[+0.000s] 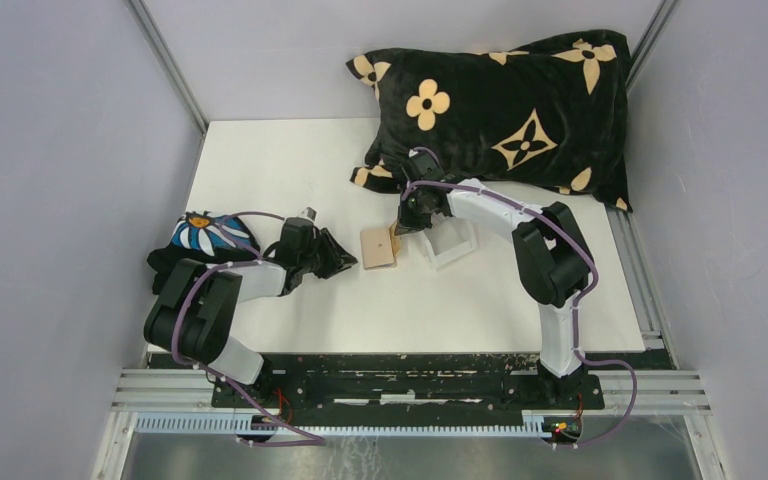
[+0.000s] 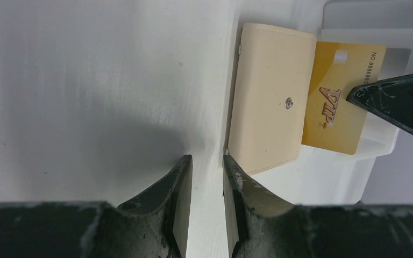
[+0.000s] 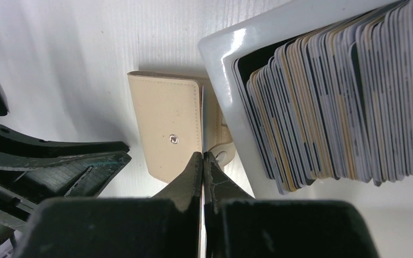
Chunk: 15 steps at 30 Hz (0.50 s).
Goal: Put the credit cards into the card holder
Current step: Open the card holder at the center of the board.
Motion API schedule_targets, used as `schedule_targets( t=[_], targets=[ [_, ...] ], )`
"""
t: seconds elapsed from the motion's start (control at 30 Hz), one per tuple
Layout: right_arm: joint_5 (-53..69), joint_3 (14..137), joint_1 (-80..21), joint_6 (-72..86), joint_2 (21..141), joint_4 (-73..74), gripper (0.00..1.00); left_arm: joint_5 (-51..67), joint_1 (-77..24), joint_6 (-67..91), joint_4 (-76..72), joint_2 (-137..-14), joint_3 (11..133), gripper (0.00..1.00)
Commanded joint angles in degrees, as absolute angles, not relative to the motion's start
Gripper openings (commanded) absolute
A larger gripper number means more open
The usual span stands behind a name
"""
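At bench centre, the card holder lies flat and closed. It is cream-tan and leather-like, a soft-cornered rectangle with a small metal snap stud on its top face and a rounded tab at its right edge.

The right tool has its jaws pinched tight on a gold card. This is thin glossy plastic with embossed "VIP" lettering and a printed number. The card meets the holder's right edge; cannot tell if it is tucked inside. From the right wrist it shows only as a thin edge-on line.

Just right of the holder sits a box of glossy, pale hard plastic with rounded corners. It is packed with a stack of cards standing on edge, in grey, dark blue and yellowish stripes.

The left tool is on the near-left side of the holder. Its jaws stand narrow with a slim gap showing bench through it and nothing between them. Its fingers are matte black and scuffed, and one tip sits just beside the holder's corner.

The bench is white and matte, with faint grain visible from the wrist views. At far right a plush black pillow with tan flower and star shapes overlaps the bench. On the left edge is a bunched dark cloth with a white daisy print. Plain grey walls enclose the space, metal posts stand in the far corners, and an aluminium rail runs along the near edge.
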<state>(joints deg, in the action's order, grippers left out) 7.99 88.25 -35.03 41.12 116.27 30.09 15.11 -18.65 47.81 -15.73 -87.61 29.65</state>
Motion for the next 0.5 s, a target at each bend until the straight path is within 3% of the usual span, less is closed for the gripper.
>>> schedule_targets(
  t=[0.0,0.47],
  targets=[
    [8.56,89.36,-34.89,41.12,112.17,29.52,0.01,15.64,-19.31,46.21,-16.87,-88.32,31.68,0.34],
    [10.44,88.09,-34.91,41.94,112.71,28.84,0.01,15.89,-20.08,46.51,-16.88,-88.93,32.45,0.34]
  ],
)
